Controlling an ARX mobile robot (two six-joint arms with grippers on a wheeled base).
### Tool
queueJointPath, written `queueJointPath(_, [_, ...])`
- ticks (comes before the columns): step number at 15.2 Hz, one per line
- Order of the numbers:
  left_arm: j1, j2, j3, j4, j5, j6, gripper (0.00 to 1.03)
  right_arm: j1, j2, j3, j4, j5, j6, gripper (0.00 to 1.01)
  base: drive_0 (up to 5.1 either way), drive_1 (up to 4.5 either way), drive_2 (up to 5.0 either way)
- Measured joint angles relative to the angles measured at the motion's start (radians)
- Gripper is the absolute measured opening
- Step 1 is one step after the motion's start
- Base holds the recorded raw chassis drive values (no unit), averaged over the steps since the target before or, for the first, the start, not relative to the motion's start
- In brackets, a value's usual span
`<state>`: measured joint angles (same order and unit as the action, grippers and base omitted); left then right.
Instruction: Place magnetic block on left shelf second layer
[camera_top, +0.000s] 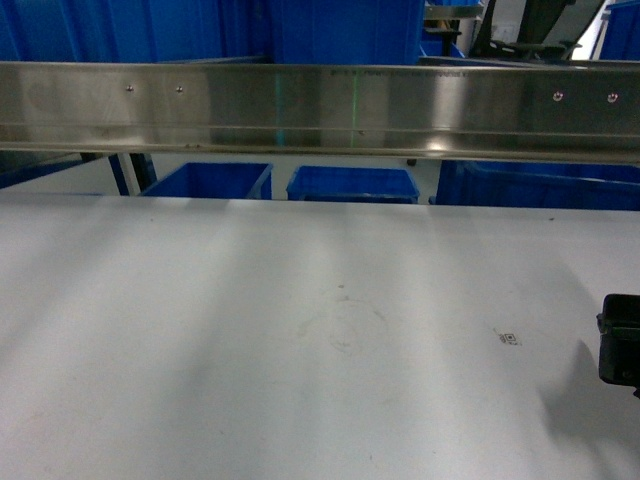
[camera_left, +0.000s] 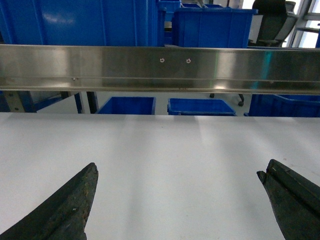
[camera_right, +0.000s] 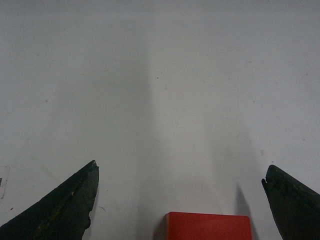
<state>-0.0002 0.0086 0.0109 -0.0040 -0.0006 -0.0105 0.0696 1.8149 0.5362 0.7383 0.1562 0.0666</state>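
Early stage: nothing is grasped. In the right wrist view the red block (camera_right: 207, 226) lies on the white table (camera_right: 160, 75) at 6 o'clock, between the widely spread, empty jaws of the right gripper (camera_right: 182, 200). The left gripper (camera_left: 177, 200) is likewise wide open and empty, facing the steel rail (camera_left: 160, 67) at 12 o'clock. Grasping, carrying and shelving remain.

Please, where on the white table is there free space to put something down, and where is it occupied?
Nearly the whole white table is bare, from the steel rail at the far edge down to the near edge. Only the right side is taken: there the red block lies between the open fingers of the right tool. The open left tool holds nothing.
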Motion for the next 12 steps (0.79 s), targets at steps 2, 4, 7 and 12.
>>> queueJointPath(2, [0.0,0.0,0.0,0.0,0.0,0.0,0.98,-0.028,0.044,0.01,0.007,-0.016,0.0,0.98,0.0,0.0,0.0])
queueJointPath(4, [0.0,0.0,0.0,0.0,0.0,0.0,0.98,-0.067,0.063,0.01,0.022,-0.043,0.0,0.98,0.0,0.0,0.0])
queueJointPath(7, [0.0,0.0,0.0,0.0,0.0,0.0,0.98,-0.072,0.064,0.008,0.042,-0.057,0.004,0.79,0.0,0.0,0.0])
queueJointPath(12, [0.0,0.0,0.0,0.0,0.0,0.0,0.98,-0.061,0.038,-0.011,0.02,-0.079,0.005,0.33,0.0,0.0,0.0])
